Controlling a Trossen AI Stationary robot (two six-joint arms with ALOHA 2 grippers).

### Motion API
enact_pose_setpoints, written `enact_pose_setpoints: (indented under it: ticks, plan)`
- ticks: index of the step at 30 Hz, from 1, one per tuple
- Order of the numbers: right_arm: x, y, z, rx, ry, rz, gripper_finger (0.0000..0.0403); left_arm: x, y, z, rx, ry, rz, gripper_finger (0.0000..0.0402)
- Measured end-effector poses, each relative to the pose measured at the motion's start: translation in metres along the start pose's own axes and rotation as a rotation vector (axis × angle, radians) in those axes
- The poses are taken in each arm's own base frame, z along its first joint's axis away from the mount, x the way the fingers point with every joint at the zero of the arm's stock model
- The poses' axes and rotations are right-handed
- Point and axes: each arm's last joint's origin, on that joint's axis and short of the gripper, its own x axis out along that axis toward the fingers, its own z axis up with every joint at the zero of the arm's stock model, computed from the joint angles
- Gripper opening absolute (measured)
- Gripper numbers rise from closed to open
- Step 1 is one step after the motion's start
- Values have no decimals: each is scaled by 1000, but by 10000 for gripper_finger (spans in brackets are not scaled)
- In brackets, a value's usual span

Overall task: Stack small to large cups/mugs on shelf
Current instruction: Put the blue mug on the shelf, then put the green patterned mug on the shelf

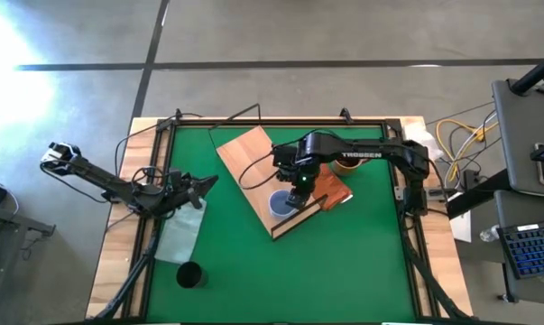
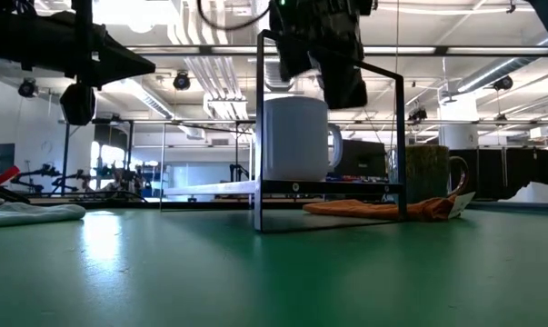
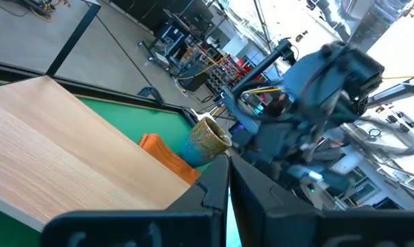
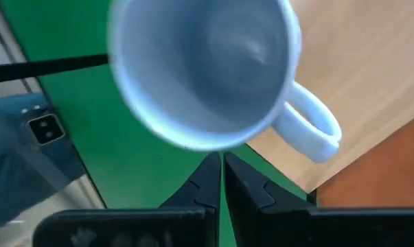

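The light blue-grey mug stands upright on its base near the near corner of the tan wooden shelf, and it also shows in the low view. My right gripper hangs just above the mug's rim, shut and empty. In the right wrist view the mug lies right ahead of the fingertips, its handle to one side. The brown mug stands off the shelf, beyond the orange cloth. The black cup stands at the near left. My left gripper waits shut at the left.
A pale folded cloth lies on the green mat under my left arm. The shelf sits raised on a black wire frame. Open green mat lies between the shelf and the near edge.
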Motion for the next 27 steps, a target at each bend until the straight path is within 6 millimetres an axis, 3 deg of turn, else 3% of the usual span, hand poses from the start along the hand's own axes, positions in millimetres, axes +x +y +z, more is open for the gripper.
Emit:
enact_pose_setpoints:
  ticks: [5,10,13,19,22,27]
  plan:
    - [-39,17,1,-137,-176,38,11,1,-2,1,11,-4,-2,0]
    - [-85,33,2,-210,-343,50,11,1,-3,2,189,-11,-4,0]
    - [-108,44,2,-298,-433,48,11,1,-7,7,201,-52,-32,0]
    - [-157,76,-3,-576,-726,-97,11,-1,-19,23,220,-173,-98,0]
    - [-173,82,-6,-567,-808,-94,11,-3,-21,28,181,-208,-122,0]
    - [-186,74,-4,-466,-858,-77,12,-3,-23,30,168,-211,-148,0]
